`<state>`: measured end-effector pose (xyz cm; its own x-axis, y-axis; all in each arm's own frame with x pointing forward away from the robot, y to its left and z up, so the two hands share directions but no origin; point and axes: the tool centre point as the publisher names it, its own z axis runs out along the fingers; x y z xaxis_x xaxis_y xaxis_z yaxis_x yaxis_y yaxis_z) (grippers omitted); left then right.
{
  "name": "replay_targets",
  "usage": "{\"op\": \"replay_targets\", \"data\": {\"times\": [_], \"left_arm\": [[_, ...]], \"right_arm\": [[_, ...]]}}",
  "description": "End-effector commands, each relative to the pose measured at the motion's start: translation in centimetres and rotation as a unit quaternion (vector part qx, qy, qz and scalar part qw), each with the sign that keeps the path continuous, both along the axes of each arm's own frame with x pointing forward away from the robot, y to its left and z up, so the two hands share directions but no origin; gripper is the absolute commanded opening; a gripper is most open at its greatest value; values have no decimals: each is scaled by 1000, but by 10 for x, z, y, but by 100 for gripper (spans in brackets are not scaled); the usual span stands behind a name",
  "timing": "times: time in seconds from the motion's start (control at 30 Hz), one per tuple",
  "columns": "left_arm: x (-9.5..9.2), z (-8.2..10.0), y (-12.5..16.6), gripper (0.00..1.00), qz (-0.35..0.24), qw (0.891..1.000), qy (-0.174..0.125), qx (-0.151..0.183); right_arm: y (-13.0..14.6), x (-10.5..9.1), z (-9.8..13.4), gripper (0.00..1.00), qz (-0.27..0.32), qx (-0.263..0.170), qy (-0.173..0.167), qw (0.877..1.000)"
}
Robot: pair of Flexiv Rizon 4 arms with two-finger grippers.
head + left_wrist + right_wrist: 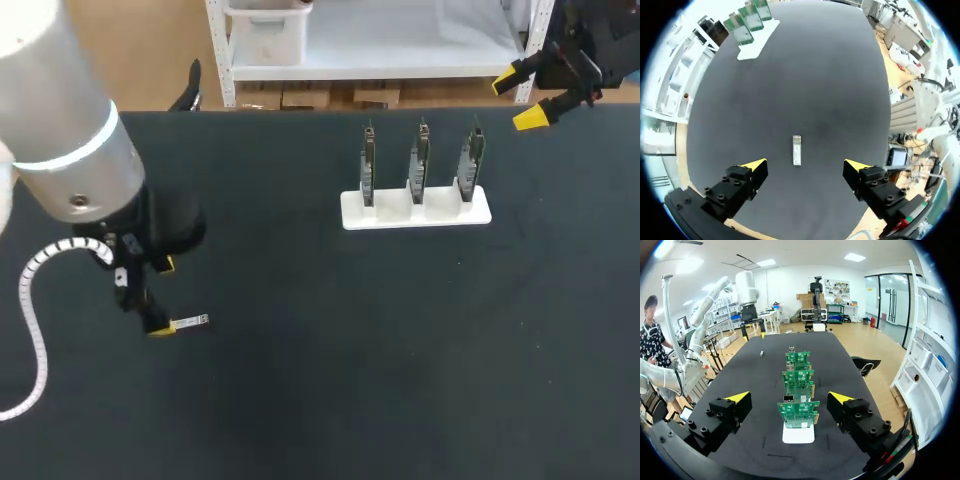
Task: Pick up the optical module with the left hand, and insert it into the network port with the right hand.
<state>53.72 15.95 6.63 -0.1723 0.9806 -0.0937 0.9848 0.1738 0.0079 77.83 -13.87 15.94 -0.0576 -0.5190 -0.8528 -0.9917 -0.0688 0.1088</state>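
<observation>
The optical module [797, 150] lies flat on the black table [830, 75], in line with the gap between the left gripper's [805, 165] spread fingers and touched by neither. The right gripper [789, 397], fingers also apart, faces the white stand [798, 434] holding three circuit boards [798, 411] just ahead.

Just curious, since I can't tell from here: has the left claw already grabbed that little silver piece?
No, the silver piece lies flat on the table, between the left claw's open fingers and touching neither.
</observation>
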Motion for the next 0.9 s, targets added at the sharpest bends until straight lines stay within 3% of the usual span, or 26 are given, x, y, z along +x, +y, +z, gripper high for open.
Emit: {"op": "replay_targets", "data": {"times": [0.03, 0.4, 0.9], "left_arm": [[3, -13, -7, 100, 5, 1000, 13, 22], [-14, -43, 2, 100, 34, 998, 22, 47], [-3, -63, 10, 100, 51, 998, 11, 30]], "right_arm": [[1, -3, 0, 100, -3, -1, -3, 1000], [1, -3, 0, 100, -3, -1, -3, 1000], [1, -3, 0, 100, -3, -1, -3, 1000]]}}
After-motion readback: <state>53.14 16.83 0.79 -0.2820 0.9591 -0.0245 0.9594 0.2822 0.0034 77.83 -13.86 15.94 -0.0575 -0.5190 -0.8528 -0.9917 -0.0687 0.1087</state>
